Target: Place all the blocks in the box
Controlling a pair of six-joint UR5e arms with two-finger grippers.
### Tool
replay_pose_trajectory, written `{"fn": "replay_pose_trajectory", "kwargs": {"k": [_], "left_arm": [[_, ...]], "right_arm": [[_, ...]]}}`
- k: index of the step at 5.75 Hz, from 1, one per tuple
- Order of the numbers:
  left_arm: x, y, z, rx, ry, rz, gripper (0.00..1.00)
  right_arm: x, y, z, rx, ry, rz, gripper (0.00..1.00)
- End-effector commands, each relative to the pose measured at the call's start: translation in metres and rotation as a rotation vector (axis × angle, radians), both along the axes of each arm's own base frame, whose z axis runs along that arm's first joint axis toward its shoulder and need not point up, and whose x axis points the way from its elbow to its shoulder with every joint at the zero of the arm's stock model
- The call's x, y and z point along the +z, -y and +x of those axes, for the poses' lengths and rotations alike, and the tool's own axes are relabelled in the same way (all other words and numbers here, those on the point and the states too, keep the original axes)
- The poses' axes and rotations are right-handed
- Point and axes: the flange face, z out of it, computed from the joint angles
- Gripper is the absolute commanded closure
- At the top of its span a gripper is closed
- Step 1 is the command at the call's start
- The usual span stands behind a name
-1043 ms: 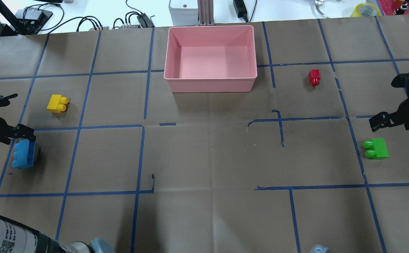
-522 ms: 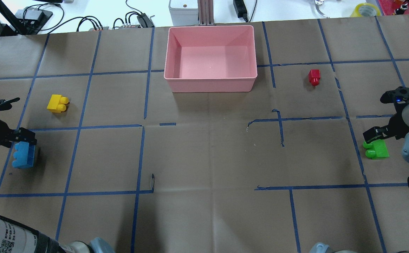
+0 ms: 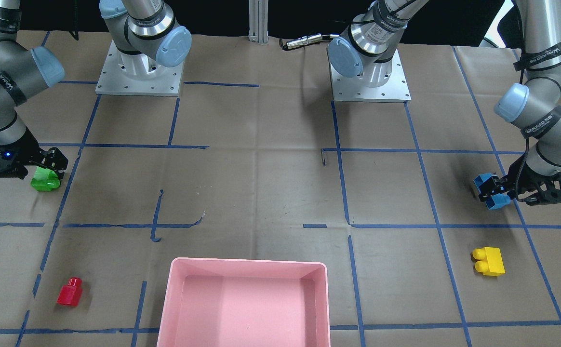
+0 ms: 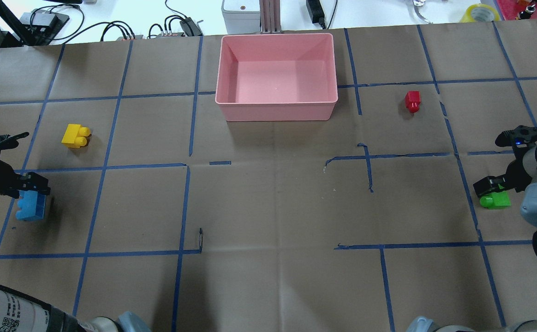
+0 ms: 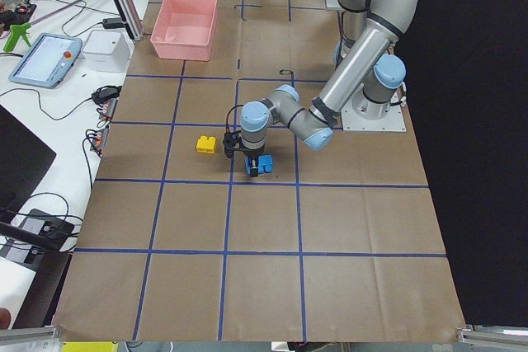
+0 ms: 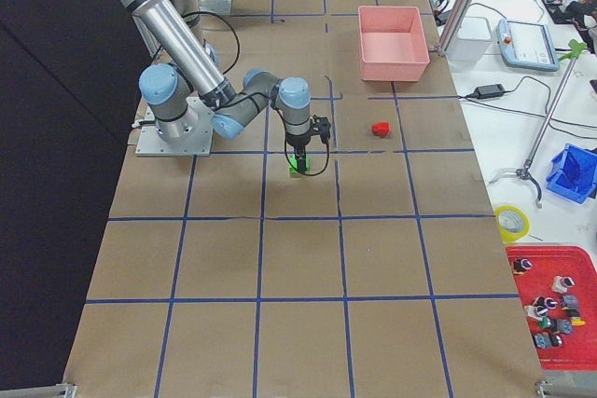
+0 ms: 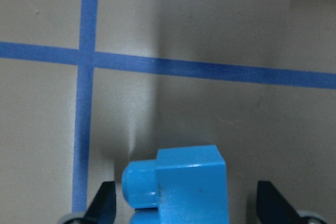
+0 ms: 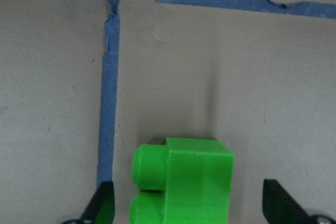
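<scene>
At 9 o'clock in the overhead view, the left gripper (image 4: 32,184) straddles the blue block (image 4: 31,208), jaws apart. At 3 o'clock the right gripper (image 4: 487,186) straddles the green block (image 4: 497,200) likewise. The box (image 4: 277,99) sits at 12 o'clock.

Overhead: bright, even top light. The paper (image 4: 268,207) has a pale sheen low centre, and the white bench (image 4: 370,11) behind is blown out. The box (image 4: 277,110) throws a faint soft shadow toward the camera.
Front view: sharp, with soft-edged shadows on the paper and a black background.
Side views: clean, falling to black past one table edge.
Wrist cams: soft focus. The blue block (image 7: 178,182) and green block (image 8: 184,182) are fuzzy-edged, each with a dim shadow band running up the paper. Tape (image 7: 210,69) is slightly blurred.
</scene>
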Motion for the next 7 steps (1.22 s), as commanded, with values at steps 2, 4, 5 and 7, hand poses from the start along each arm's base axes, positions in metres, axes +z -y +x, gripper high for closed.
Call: {"fn": "replay_pose_trajectory", "kwargs": {"k": [2,4,5,7], "left_arm": [[0.0,-0.004,0.002,-0.023,0.01,0.032,0.56],[0.014,-0.005,-0.001,-0.028,-0.02,0.069,0.75],[0.046,-0.001,-0.004,-0.03,-0.023,0.072,0.83],[0.156,0.051,-0.032,-0.103,-0.003,0.05,0.85]], "right_arm": [[-0.011,0.002,-0.001,-0.002,0.004,0.004,0.01],[-0.01,0.001,-0.001,-0.003,0.004,0.011,0.37],[-0.008,0.0,-0.001,-0.006,0.0,0.013,0.57],[0.008,-0.001,-0.002,-0.008,0.006,0.034,0.9]]}}
